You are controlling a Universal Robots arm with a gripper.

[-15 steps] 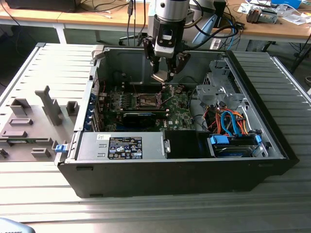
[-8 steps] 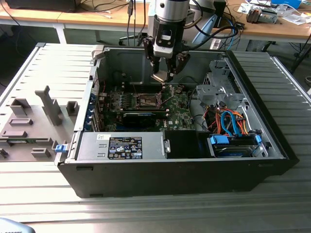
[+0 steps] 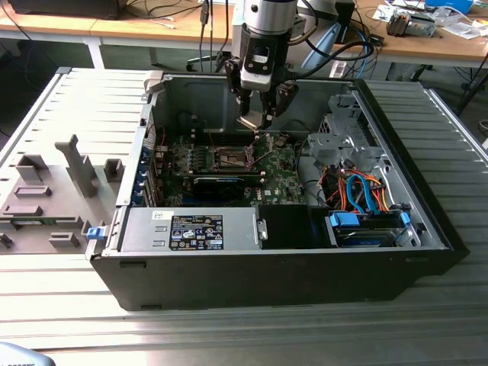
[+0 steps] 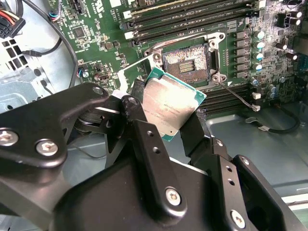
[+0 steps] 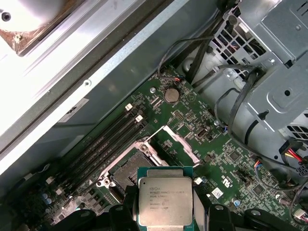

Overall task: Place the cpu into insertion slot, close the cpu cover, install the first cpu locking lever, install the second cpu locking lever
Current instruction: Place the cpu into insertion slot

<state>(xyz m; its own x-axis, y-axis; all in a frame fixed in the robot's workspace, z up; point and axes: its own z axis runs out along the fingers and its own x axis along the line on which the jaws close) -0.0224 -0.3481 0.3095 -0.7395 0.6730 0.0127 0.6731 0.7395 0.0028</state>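
Exterior view: insertion slot (image 3: 232, 158) sits open at frame centre, gripper (image 3: 255, 122) just above-right of it, clamped on two opposite edges of the cpu (image 4: 173, 103), which hangs clear of the slot. I'd level the cpu, square it to the slot and lower straight, no sliding. Room: grey fixture blocks (image 3: 46, 198) left, computer case (image 3: 267, 282) centre on ribbed metal worktop (image 3: 229, 335), desks (image 3: 152, 27) along top.

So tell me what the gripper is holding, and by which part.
The cpu, pinched by two opposite edges in the gripper, not yet in the insertion slot.
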